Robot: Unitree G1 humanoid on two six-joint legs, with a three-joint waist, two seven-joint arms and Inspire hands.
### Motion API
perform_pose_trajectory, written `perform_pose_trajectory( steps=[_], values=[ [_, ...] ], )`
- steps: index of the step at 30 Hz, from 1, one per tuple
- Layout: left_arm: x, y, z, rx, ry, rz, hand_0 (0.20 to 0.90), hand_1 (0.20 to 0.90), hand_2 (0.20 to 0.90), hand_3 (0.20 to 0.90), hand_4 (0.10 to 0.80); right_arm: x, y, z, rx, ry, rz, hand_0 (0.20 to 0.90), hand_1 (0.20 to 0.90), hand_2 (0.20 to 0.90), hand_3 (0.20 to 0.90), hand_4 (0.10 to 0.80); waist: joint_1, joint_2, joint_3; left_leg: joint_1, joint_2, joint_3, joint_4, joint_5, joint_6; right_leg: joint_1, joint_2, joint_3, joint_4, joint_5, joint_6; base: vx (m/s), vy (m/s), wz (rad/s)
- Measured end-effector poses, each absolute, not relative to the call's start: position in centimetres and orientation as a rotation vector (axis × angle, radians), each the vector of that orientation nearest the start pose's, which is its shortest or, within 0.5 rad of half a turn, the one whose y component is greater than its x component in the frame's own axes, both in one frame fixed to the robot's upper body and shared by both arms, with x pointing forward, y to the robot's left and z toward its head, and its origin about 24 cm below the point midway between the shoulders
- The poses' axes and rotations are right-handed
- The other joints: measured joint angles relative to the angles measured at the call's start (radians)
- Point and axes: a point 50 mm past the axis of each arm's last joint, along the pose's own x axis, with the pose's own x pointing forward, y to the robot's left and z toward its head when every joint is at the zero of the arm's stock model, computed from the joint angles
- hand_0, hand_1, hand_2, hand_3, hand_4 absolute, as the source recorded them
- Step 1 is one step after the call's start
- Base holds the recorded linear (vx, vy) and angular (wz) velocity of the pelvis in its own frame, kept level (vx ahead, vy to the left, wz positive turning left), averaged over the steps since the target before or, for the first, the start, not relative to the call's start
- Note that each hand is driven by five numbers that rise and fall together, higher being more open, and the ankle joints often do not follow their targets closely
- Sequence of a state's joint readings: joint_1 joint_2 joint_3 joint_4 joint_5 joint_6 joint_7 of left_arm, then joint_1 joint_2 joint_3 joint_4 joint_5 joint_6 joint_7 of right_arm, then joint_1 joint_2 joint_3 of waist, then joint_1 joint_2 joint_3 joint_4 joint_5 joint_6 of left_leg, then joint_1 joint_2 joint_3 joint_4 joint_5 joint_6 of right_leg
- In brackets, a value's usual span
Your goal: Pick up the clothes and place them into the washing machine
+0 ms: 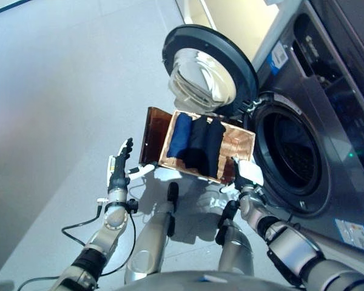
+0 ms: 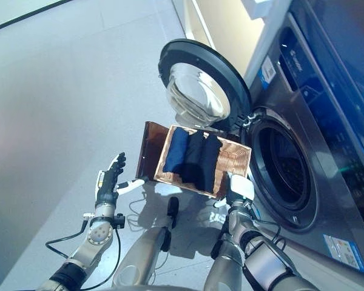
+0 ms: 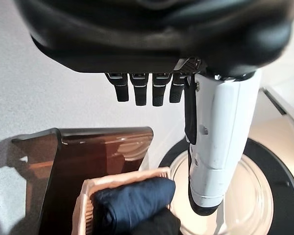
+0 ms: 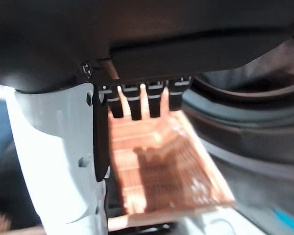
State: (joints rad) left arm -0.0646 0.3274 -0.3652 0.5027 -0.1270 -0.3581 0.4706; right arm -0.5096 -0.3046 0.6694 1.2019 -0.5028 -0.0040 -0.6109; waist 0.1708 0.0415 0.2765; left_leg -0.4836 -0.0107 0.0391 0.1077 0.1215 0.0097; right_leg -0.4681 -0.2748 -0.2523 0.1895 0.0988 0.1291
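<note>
A copper-coloured woven rectangular basket [image 1: 233,145] is shown on a brown see-through stand before a grey front-loading washing machine [image 1: 327,109], whose round glass door [image 1: 203,76] stands open. The clothes, a blue rolled garment [image 1: 181,136] and dark rolled garments [image 1: 206,145], are laid side by side in the basket, their long axes running away from the robot. The left hand [image 1: 117,170] is held relaxed and empty, near the basket's outer side. The right hand [image 1: 247,173] is likewise released, at the basket's near corner beside the drum opening [image 1: 291,157], and is judged the nearer to the dark garments.
</note>
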Motion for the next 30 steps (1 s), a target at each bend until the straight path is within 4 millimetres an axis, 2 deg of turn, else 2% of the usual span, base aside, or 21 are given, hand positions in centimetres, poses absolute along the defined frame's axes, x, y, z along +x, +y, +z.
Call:
perform_pose_trajectory(
  steps=[4, 7, 14, 19, 22, 26, 30],
  values=[
    [23.6, 18.4, -2.9, 0.281, 0.100, 0.188, 0.900, 0.900, 0.900, 0.900, 0.800, 30.3, -19.1, -2.8, -1.500, 0.023, 0.072, 0.900, 0.900, 0.900, 0.900, 0.800, 0.000, 0.018, -0.007, 0.005, 0.005, 0.007, -0.025, 0.012, 0.003, -0.011, 0.006, 0.006, -0.001, 0.001, -0.002, -0.015, -0.040, -0.04],
    [23.5, 18.4, -3.0, 0.283, 0.104, 0.188, 0.900, 0.900, 0.900, 0.900, 0.800, 31.3, -19.1, -1.6, -1.576, -0.052, 0.086, 0.900, 0.900, 0.900, 0.900, 0.800, -0.001, 0.035, -0.006, 0.007, 0.008, 0.009, -0.038, 0.020, 0.013, -0.015, 0.011, 0.007, -0.001, 0.002, -0.002, -0.013, -0.025, -0.01],
    [23.6, 18.5, -3.1, 0.283, 0.096, 0.191, 0.900, 0.900, 0.900, 0.900, 0.800, 32.8, -20.1, 0.6, -1.820, -0.191, 0.130, 0.900, 0.900, 0.900, 0.900, 0.800, 0.004, 0.062, 0.003, 0.002, 0.012, 0.010, -0.049, 0.023, 0.013, -0.040, 0.012, 0.010, 0.024, -0.010, -0.008, -0.029, -0.019, -0.02],
    [24.2, 18.5, -2.4, 0.279, 0.054, 0.192, 0.900, 0.900, 0.900, 0.900, 0.800, 34.4, -21.0, 2.9, -1.965, -0.241, 0.090, 0.900, 0.900, 0.900, 0.900, 0.800, 0.003, 0.078, 0.016, -0.074, 0.014, 0.009, -0.040, 0.036, -0.003, -0.148, 0.004, 0.019, 0.105, -0.042, -0.023, -0.060, -0.025, 0.04],
    [24.7, 18.3, -1.9, 0.276, 0.033, 0.192, 0.900, 0.900, 0.900, 0.900, 0.800, 35.4, -21.6, 4.3, -2.003, -0.241, 0.038, 0.900, 0.900, 0.900, 0.900, 0.800, 0.003, 0.095, 0.054, -0.090, 0.015, 0.006, -0.036, 0.044, 0.002, -0.183, -0.002, 0.021, 0.158, -0.064, -0.028, -0.052, -0.009, 0.07],
    [25.3, 18.3, -1.1, 0.271, -0.002, 0.215, 0.900, 0.900, 0.900, 0.900, 0.800, 36.2, -21.9, 5.6, -2.022, -0.246, -0.007, 0.900, 0.900, 0.900, 0.900, 0.800, 0.001, 0.093, 0.068, -0.154, 0.015, -0.007, 0.009, 0.040, 0.001, -0.255, -0.013, 0.023, 0.237, -0.101, -0.040, 0.000, -0.007, 0.14],
    [26.3, 18.1, 0.0, 0.271, -0.052, 0.217, 0.900, 0.900, 0.900, 0.900, 0.800, 36.8, -21.9, 6.8, -2.029, -0.281, -0.048, 0.900, 0.900, 0.900, 0.900, 0.800, 0.000, 0.088, 0.099, -0.210, 0.015, -0.015, 0.084, 0.014, -0.011, -0.314, -0.024, 0.031, 0.327, -0.146, -0.052, 0.006, 0.004, 0.12]
  ],
)
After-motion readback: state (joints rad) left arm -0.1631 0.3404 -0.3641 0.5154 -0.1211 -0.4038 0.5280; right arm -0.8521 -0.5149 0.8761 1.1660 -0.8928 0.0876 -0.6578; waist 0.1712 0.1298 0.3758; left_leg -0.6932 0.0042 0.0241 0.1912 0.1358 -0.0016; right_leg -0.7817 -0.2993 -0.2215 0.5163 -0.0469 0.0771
